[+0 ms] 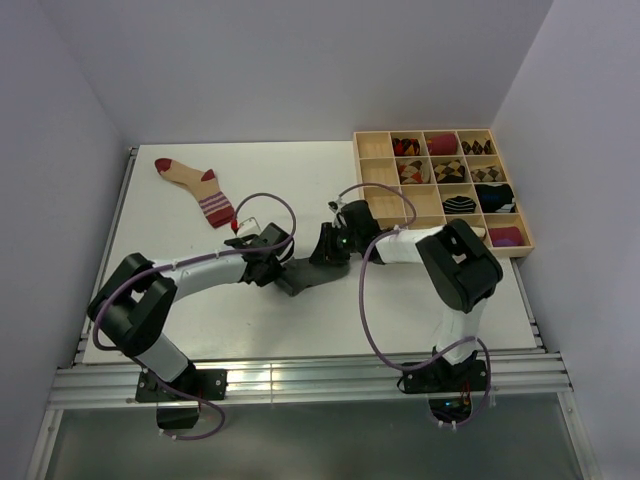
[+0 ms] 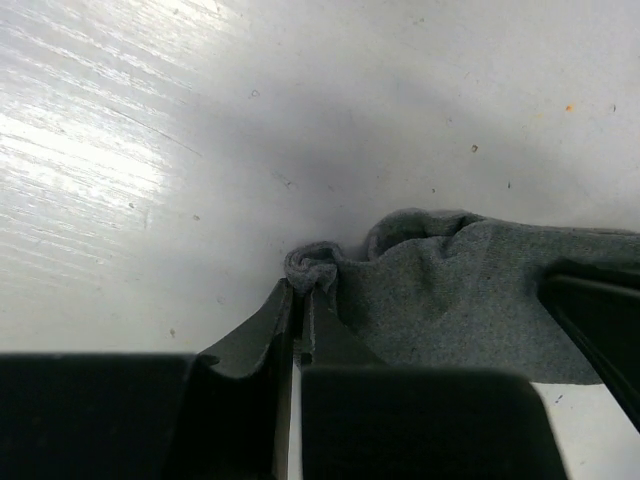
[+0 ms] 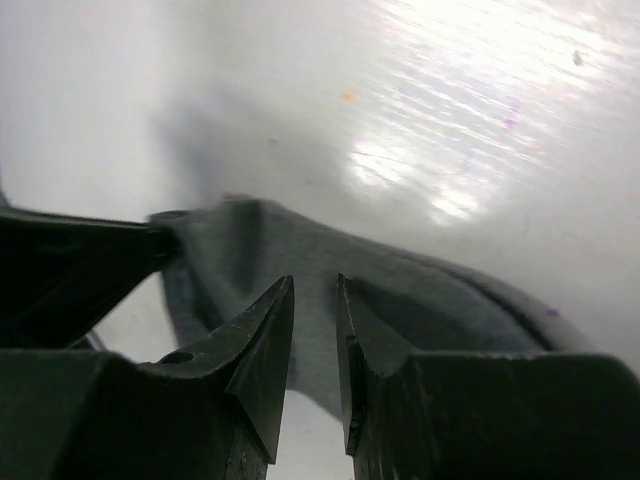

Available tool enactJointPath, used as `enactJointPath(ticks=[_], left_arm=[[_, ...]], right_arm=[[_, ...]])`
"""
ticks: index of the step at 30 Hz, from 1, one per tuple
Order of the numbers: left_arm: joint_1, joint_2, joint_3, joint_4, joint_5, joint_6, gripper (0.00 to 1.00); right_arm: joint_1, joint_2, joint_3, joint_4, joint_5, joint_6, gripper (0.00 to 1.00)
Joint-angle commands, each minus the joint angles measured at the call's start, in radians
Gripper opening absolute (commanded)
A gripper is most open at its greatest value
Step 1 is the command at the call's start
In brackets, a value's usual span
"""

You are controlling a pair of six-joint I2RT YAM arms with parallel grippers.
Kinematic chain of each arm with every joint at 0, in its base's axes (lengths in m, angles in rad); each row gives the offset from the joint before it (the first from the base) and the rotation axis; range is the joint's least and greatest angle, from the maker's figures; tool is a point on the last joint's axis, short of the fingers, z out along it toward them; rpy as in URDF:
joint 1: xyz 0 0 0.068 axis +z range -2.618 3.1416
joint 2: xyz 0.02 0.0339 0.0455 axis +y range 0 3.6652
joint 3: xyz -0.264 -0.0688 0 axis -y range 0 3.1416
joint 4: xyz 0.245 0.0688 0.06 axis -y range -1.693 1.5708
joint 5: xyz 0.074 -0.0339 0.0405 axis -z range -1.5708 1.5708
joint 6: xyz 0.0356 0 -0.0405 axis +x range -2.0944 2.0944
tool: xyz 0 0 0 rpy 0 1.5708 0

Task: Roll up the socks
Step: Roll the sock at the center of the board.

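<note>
The grey sock point(image 1: 305, 278) is lying crumpled near the middle of the white tabletop point(image 1: 200, 300), stretching between the two arms. The left tool point(image 2: 300, 290) is closed, pinching a bunched corner of the sock at its left end. The right tool point(image 3: 315, 285) is sitting over the sock's right part with its jaws standing narrowly apart, and grey fabric is showing through the gap, so it is not gripping. The beige sock point(image 1: 195, 185) with the red toe and striped cuff is lying flat at the far left. A wooden tray point(image 1: 425, 133) of rolled bundles is sitting at the far right.
</note>
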Motion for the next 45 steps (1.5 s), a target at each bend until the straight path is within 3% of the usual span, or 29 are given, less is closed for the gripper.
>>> enactJointPath(ticks=[1, 15, 23, 29, 37, 45], left_arm=[[-0.003, -0.044, -0.003, -0.026, -0.039, 0.034, 0.03], [-0.015, -0.018, 0.025, -0.084, -0.055, 0.117, 0.02], [-0.027, 0.06, 0.08, -0.124, -0.071, 0.131, 0.02], [-0.03, 0.095, 0.125, -0.161, -0.082, 0.142, 0.03], [-0.034, 0.103, 0.151, -0.17, -0.076, 0.138, 0.03], [-0.04, 0.108, 0.158, -0.175, -0.076, 0.128, 0.03]], right_arm=[[0.0, 0.064, 0.076, -0.078, 0.045, -0.038, 0.31], [0.013, 0.212, 0.312, -0.15, 0.03, -0.11, 0.31], [0.062, -0.056, 0.069, 0.063, 0.026, -0.093, 0.35], [0.113, -0.164, -0.069, 0.152, 0.019, -0.048, 0.39], [0.216, -0.131, -0.108, 0.239, 0.016, 0.025, 0.39], [0.259, -0.054, -0.04, 0.195, 0.048, 0.001, 0.4]])
